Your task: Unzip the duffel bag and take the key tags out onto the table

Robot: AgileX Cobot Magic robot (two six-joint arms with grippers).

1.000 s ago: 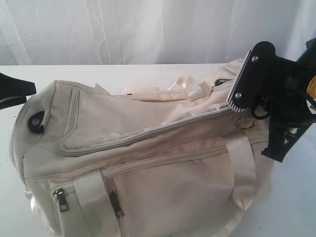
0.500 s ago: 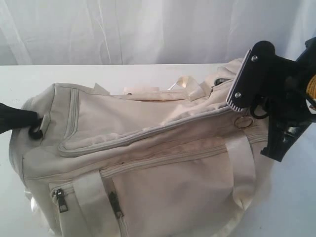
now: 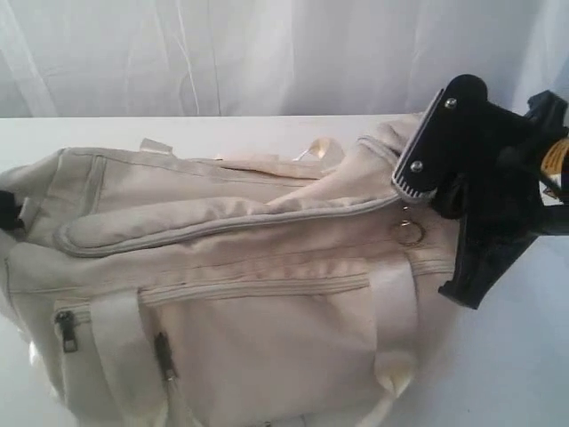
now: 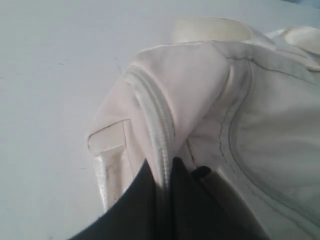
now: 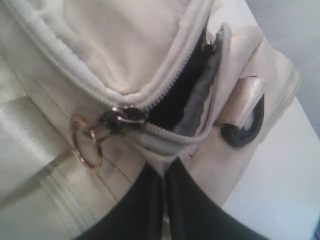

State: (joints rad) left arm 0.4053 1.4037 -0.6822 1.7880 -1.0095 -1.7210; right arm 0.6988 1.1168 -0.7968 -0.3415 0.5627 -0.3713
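Table (image 3: 520,365), white and plain, lies under everything. Bag (image 3: 240,276) rests lengthwise across it and takes up most of the exterior view. Cream fabric, soft and slumped, the top panel folded over in a long ridge. Two pale webbing straps (image 3: 391,302) run down the front face. Right gripper (image 5: 164,175) is at the bag's right end, fingers drawn tight together on a fold of cream fabric just beside the slider. Left gripper (image 4: 162,172) is at the opposite end, nearly out of the exterior view. Its wrist view shows the fingers closed on either side of a raised ribbed seam, pinching it. Main zip (image 3: 240,233) runs along the ridge, closed over most of its length. Front pocket zip (image 3: 258,289) is closed, lying level below it. At the right end the main zip's teeth are parted for a short stretch, showing a dark gap (image 5: 177,87) with grey lining (image 5: 200,97) at its edge. Inside of the bag too dark to read. A black loop (image 5: 244,127) sits on a webbing tab beside the gap. Two dark pulls (image 3: 65,327) hang low on the front pockets. Slider (image 5: 122,116) is dark metal. A brass ring (image 5: 85,142) hangs from it against the fabric.
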